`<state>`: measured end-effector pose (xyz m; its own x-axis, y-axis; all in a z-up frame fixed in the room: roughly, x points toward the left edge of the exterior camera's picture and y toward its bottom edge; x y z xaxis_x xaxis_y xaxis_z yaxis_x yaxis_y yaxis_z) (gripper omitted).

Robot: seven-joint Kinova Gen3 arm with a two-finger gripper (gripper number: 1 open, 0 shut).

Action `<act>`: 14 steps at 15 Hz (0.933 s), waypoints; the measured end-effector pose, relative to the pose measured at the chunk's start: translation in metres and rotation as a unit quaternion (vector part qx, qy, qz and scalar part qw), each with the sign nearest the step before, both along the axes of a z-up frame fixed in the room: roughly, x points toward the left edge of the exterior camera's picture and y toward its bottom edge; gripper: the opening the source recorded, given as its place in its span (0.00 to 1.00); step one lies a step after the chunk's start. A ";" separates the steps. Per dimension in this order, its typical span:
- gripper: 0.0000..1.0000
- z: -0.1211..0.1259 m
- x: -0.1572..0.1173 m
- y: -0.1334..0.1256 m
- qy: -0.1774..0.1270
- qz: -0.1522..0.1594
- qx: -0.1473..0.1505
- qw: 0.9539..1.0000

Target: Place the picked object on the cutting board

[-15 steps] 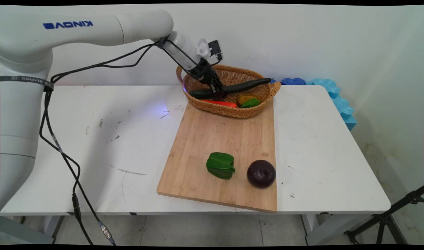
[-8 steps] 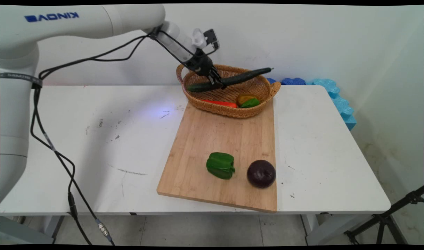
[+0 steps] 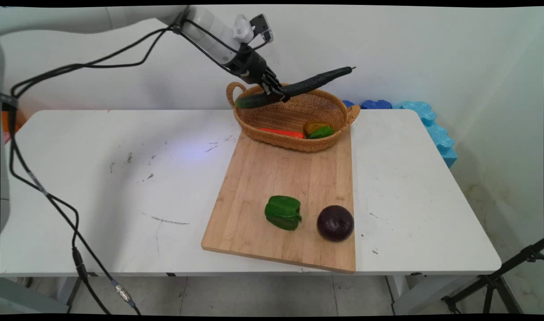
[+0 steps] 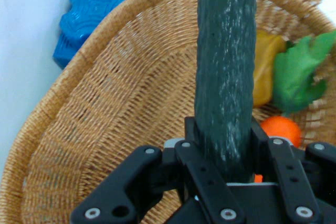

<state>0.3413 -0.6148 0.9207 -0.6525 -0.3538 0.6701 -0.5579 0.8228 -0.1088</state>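
My gripper is shut on a long dark green cucumber, held tilted in the air above the wicker basket. In the hand view the cucumber runs up from between my gripper, over the basket's woven wall. Inside the basket lie a red-orange carrot, a yellow pepper and a small green leafy piece. The hand view shows the same yellow pepper, green piece and carrot below the cucumber.
A wooden cutting board lies in front of the basket, with a green bell pepper and a dark purple onion near its front edge. Blue foam blocks line the table's far right side. Black cables hang at the left.
The gripper has risen and moved slightly left with the cucumber, lifting it clear of the basket. The cucumber's far end now points higher.
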 end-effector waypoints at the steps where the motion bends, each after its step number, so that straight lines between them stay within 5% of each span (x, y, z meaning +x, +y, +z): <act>1: 0.00 0.007 -0.001 0.008 0.002 -0.005 -0.001 1.000; 8: 0.00 0.025 -0.006 0.069 -0.002 -0.052 0.005 0.999; 14: 0.00 0.011 -0.018 0.113 -0.019 -0.094 0.017 0.995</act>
